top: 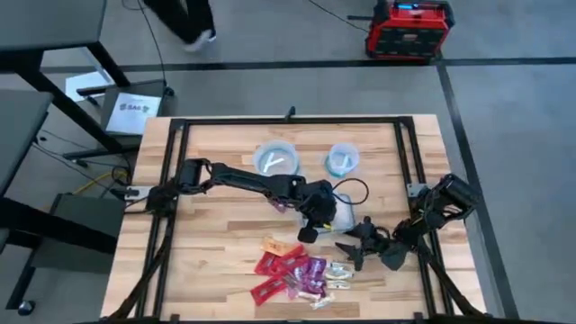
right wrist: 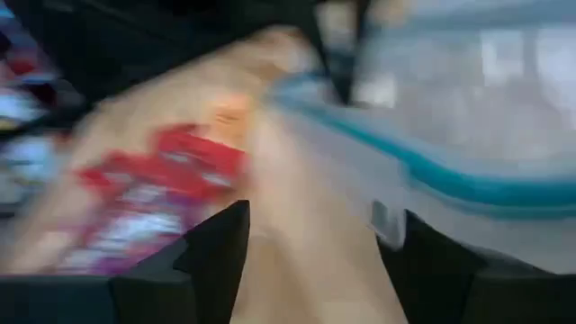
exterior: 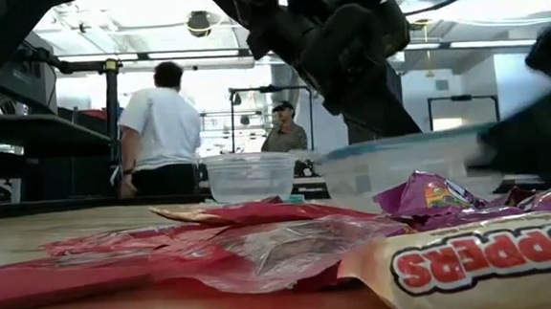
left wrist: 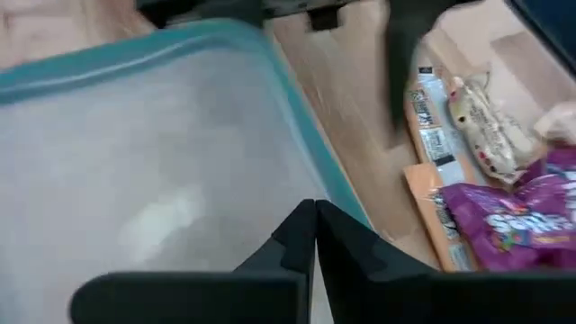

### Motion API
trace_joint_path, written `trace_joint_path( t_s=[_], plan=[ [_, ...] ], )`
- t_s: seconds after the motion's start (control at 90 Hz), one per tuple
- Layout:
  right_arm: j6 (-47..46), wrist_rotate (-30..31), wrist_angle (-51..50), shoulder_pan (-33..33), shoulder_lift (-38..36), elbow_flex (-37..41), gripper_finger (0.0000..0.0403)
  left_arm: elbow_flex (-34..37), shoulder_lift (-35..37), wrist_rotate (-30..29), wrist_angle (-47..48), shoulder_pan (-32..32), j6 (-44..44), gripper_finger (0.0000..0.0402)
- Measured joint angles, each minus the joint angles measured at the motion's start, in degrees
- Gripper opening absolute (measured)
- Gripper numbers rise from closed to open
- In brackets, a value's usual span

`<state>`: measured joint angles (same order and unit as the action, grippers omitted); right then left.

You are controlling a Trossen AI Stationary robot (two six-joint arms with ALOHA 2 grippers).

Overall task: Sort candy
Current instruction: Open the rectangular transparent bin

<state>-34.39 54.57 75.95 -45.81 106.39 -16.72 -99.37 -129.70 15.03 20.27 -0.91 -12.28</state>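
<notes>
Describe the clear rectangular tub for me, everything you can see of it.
The clear rectangular tub is see-through plastic with a teal rim and rounded corners. It sits upright on the wooden table, right of centre, in front of the two round bowls and behind the candy. The left gripper, fingers shut, hangs over its rim. The tub looks empty.

Bright backlight, motion-blurred wrist views
</notes>
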Motion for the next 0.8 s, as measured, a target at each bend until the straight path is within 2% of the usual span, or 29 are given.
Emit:
trace_joint_path(
  t_s=[0.078, 0.256, 0.367, 0.433, 0.522, 0.644, 0.722, 0.8],
  plan=[
    [5.0, -2.6, 7.3, 0.2, -0.4, -0.3, 0.0213, -0.1, -0.6, -0.1, -0.7, 0.3, 1.1, 0.0],
    [6.1, -3.9, 6.1, -2.1, -0.4, 0.1, 0.021, 0.0, -0.4, -0.7, -0.4, -0.2, 2.1, 0.0],
    [12.0, -3.2, 6.8, -4.5, -3.1, -0.5, 0.021, -1.7, 0.3, -1.2, 2.0, -1.0, 2.4, 0.0],
    [16.9, -0.3, 5.6, -6.0, -6.0, -1.0, 0.021, -3.3, 0.5, -1.4, 3.1, -1.7, 2.0, 0.0],
    [23.2, 5.0, 2.2, -7.4, -11.1, -1.4, 0.021, -5.8, 1.7, -1.5, 5.7, -2.6, 2.1, 0.0],
    [25.9, 11.9, -7.8, -7.2, -18.8, -1.4, 0.021, -9.6, 4.1, -2.1, 10.4, -4.1, 4.0, 0.0],
    [23.7, 12.7, -17.6, -5.0, -23.6, -1.4, 0.021, -10.9, 5.9, -5.9, 14.6, -5.5, 5.5, 0.0],
    [19.6, 9.3, -27.1, -1.2, -27.3, -1.4, 0.021, -10.9, 7.1, -11.7, 18.0, -6.7, 7.3, 0.0]
  ],
)
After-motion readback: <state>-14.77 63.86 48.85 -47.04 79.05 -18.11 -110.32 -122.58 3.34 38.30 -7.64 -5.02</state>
